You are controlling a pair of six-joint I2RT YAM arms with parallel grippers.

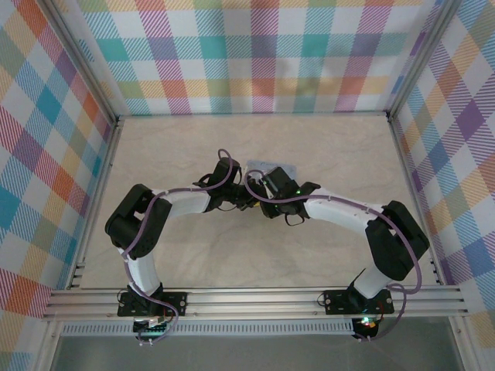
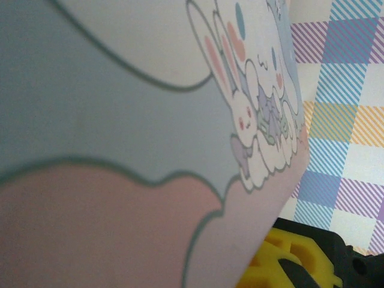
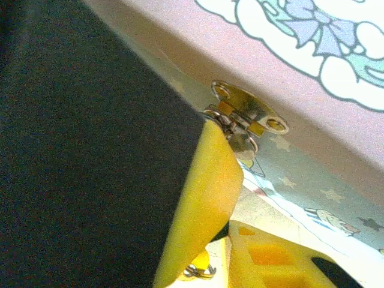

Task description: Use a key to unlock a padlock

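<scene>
The right gripper and left gripper meet at the blue tin — whether either is clenched or released, I cannot tell.
In the right wrist view, a yellow finger has its tip just beside the brass hasp on the tin's front wall. I take the wire loops touching that hasp for the padlock, its body blurred. A small metal ring hangs beneath the finger — possibly the key's, though I cannot confirm it. The left wrist camera sits close against the printed lid; I judge that arm steadies the tin so the right can address the lock squarely.
</scene>
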